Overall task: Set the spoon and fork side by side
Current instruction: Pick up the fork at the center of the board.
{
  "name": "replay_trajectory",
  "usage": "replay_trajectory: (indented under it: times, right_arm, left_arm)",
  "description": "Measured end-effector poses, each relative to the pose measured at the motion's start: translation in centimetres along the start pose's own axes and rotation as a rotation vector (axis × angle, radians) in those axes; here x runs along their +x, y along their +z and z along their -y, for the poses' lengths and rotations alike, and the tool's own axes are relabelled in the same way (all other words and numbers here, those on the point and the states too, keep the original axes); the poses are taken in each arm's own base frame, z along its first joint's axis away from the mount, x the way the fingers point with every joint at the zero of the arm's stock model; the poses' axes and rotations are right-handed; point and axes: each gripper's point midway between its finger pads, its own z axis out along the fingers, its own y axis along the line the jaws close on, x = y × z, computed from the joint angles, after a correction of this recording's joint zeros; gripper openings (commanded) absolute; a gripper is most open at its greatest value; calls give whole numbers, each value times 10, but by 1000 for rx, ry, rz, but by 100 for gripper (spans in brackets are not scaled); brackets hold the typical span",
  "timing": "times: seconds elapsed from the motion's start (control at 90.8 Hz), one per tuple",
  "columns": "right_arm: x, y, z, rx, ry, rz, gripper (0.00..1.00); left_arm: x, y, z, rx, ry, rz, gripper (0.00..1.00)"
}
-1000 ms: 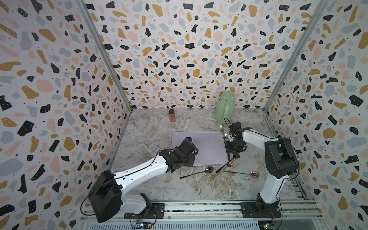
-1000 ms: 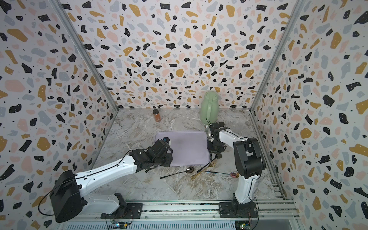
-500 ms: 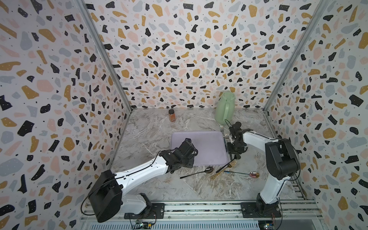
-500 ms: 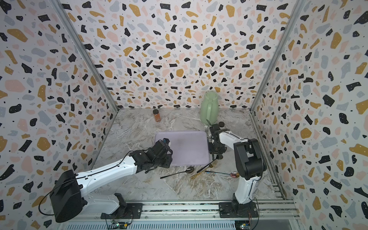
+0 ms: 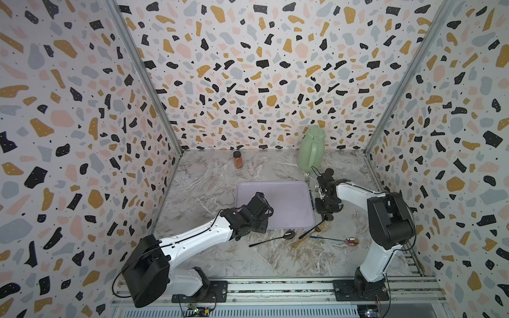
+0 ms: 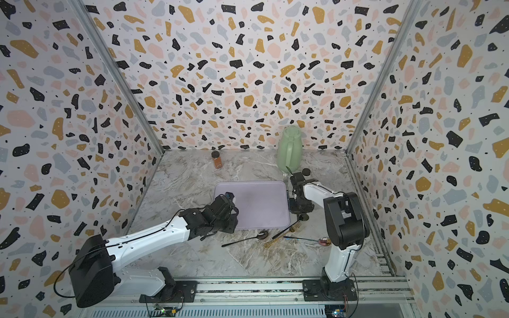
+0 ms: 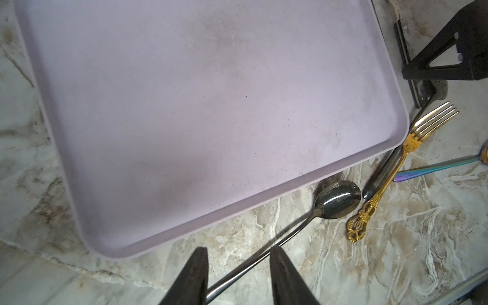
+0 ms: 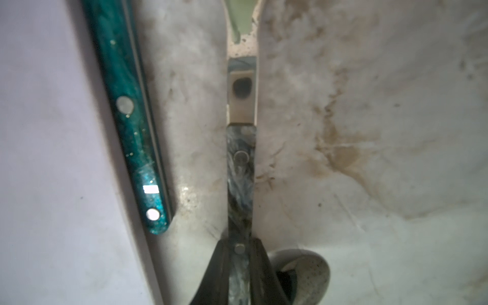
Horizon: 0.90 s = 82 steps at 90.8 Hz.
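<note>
We found the dark, glossy spoon [image 7: 338, 196] lying flat on the tabletop [image 7: 343, 264], its bowl just beside the tray's [image 7: 237, 210] near edge and its long thin handle slanting away. The fork [image 8: 240, 171] we judged only by its grey-marbled, riveted handle, since its head was blurred. It lay flat along the tray's right side, handle end pinched in the right gripper [image 8: 239, 249].

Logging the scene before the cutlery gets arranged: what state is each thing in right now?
Lavender plastic tray: lying flat.
Green plastic jug: upright.
Small orange spice jar: upright, capped.
Black long-handled spoon: flat, not gripped.
Ornate gold fork: flat, untouched.
Iridescent spoon: flat, untouched.
Teal-handled utensil: flat beside tray.
Grey marbled-handled utensil: gripped by handle.
Left gripper: open, hovering above the table.
Right gripper: shut on marbled handle.
</note>
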Motion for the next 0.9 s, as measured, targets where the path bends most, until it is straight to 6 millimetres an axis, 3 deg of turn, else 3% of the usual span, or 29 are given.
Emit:
replay_trajectory:
  times: [0.198,0.352,0.507,0.595,0.738,0.903]
  right_arm:
    - [6,-11,4,24,20,-35,2]
    - [2,-49,-6,11,37,23,0]
    - [-11,-97,-44,-50,26,133,0]
    - [-15,-111,-66,-80,12,167,0]
    - [-20,-117,-96,-93,-4,171,0]
    - [-30,-105,-128,-82,-8,156,0]
  left_arm:
    - [-4,-8,1,12,-5,23,42]
    - [-12,-32,-6,4,-35,85,42]
    - [-19,-67,-22,-36,-86,173,43]
    - [-22,-89,-34,-61,-114,225,43]
    - [-22,-120,-49,-88,-148,288,43]
    - [-14,-135,-63,-118,-166,304,43]
